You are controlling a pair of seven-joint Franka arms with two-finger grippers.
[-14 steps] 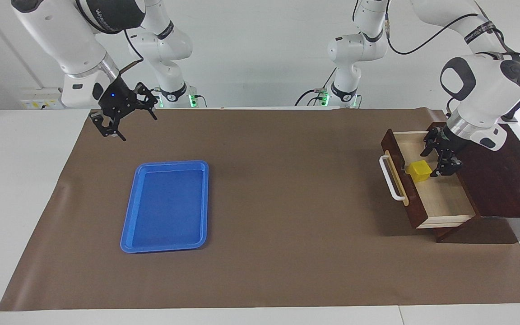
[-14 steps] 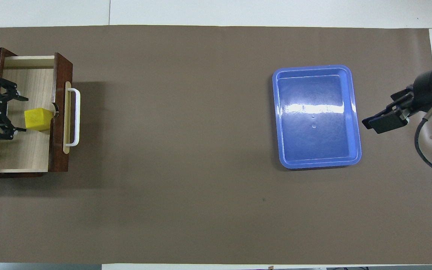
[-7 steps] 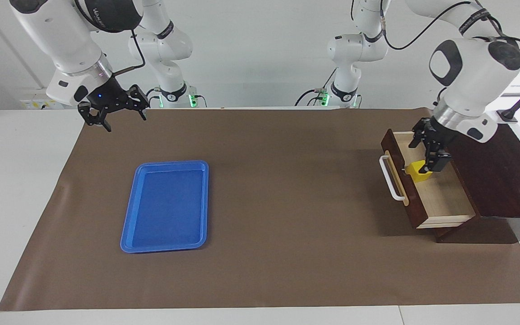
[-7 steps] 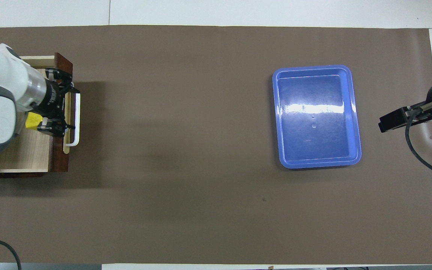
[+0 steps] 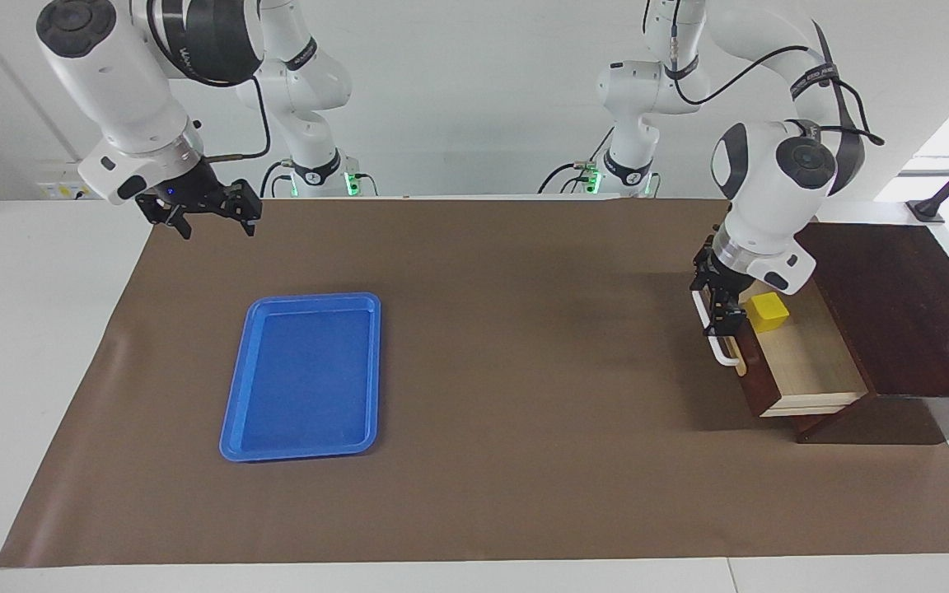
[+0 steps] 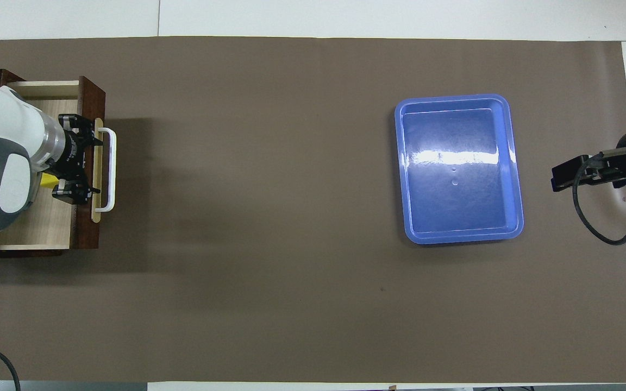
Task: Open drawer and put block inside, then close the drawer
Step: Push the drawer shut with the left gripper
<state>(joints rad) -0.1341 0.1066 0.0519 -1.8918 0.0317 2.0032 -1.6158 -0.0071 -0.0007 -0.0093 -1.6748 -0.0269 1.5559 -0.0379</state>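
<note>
On the brown-papered table (image 5: 474,494), the small yellow cube block (image 5: 769,312) now sits in the open reddish-brown wooden drawer (image 5: 804,362); the left gripper (image 5: 720,309), fingers spread, has shifted to its white bar handle (image 5: 709,333). The right gripper (image 5: 198,216) waits open, raised.

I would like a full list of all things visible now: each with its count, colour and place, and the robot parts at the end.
drawer: one, reddish-brown with pale inside, pulled open, at the left arm's end of the table.
handle: one, white, on the drawer's front.
block: one, yellow, inside the drawer near its front.
box: one, dark brown, holds the drawer.
tray: one, blue, toward the right arm's end.
mat: one, brown, covers the table.
left gripper: black, jaws open, over the drawer's front by the handle.
right gripper: black, jaws open, waiting over the mat's edge.
</note>
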